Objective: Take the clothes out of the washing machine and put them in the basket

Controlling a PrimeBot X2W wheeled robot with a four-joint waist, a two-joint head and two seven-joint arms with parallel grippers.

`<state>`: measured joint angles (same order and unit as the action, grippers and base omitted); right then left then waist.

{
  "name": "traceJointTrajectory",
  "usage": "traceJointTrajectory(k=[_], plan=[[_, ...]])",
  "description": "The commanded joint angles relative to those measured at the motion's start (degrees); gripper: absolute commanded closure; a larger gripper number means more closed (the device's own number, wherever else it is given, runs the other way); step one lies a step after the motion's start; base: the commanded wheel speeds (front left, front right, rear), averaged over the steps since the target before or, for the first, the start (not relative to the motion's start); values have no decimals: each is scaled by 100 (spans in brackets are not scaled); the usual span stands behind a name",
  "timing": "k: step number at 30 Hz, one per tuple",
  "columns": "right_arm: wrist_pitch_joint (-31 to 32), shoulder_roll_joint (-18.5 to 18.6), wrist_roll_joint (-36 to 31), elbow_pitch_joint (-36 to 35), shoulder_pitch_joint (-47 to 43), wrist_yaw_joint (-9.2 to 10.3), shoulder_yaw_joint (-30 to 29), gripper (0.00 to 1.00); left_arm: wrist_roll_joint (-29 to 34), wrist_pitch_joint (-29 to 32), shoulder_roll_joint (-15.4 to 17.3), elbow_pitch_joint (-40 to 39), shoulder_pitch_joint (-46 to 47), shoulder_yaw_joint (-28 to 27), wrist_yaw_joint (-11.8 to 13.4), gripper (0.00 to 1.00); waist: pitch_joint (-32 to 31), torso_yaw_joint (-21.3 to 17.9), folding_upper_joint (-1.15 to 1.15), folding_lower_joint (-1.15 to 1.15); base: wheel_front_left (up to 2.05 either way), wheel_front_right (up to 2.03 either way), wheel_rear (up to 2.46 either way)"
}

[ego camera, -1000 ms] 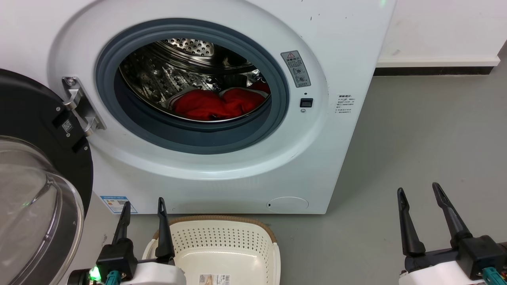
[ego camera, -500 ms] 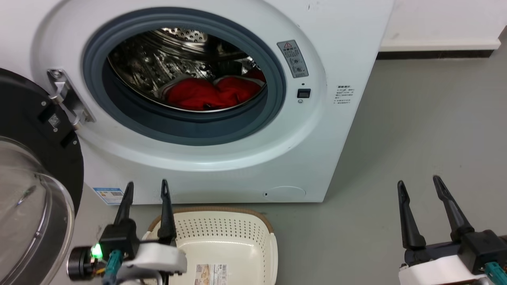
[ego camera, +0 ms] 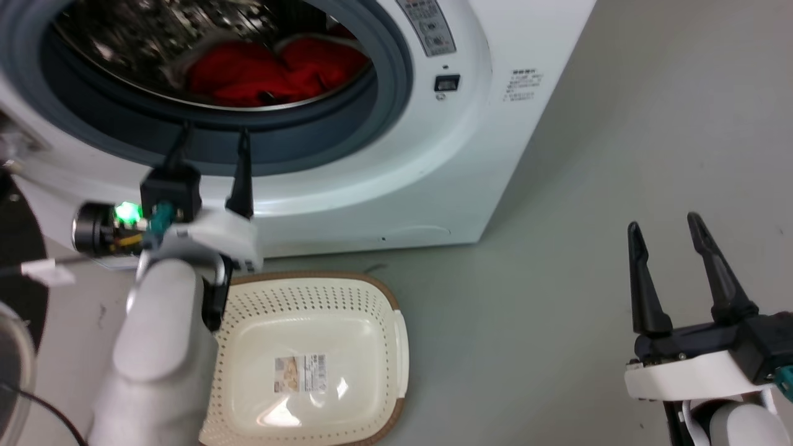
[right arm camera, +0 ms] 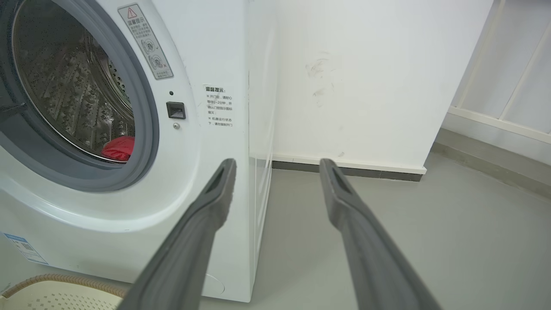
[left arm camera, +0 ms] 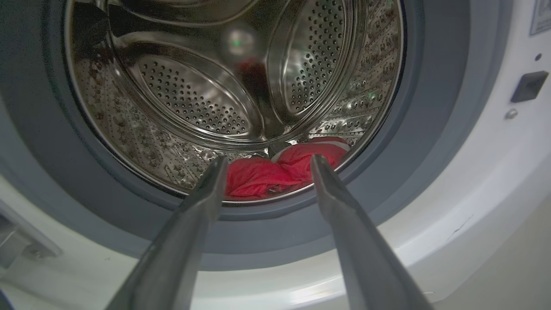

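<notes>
Clothes (ego camera: 266, 71): red, lying at the drum's front lip inside the washing machine (ego camera: 446, 167).
Left gripper (ego camera: 214, 131): fingers spread, holding nothing, hovering before the grey ring (ego camera: 387, 87).
Right gripper (ego camera: 663, 222): spread, hanging over the floor (ego camera: 557, 310).
Basket (ego camera: 399, 337): sitting on the floor in front of the machine.

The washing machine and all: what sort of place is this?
Probably a laundry corner, perhaps a test room: a white front-loading washing machine with red clothes inside, a cream laundry basket on a bare grey floor, and a plain white wall.
</notes>
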<state>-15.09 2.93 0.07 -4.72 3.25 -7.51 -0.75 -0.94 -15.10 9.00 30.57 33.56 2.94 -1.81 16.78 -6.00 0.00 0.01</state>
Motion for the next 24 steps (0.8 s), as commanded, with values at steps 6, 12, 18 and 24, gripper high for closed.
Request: traceJointTrajectory(k=[6,12,18,24], plan=[[-12,-11,180,-80,423,4,13,0,195,445,344,1240,1618,136,-118,0,970,-521,0,-1,0,0,0],[-12,-13,417,-176,758,4,64,0,289,1048,793,2185,3068,245,-334,0,1661,-785,0,-1,0,0,0],[-11,-13,626,-316,1071,4,57,0,308,1851,1141,2837,4357,463,-506,0,2309,-921,0,-1,0,0,0],[-12,-13,721,-452,1270,4,48,0,-63,2722,1282,3333,5344,509,-552,0,2746,-984,0,-1,0,0,0]])
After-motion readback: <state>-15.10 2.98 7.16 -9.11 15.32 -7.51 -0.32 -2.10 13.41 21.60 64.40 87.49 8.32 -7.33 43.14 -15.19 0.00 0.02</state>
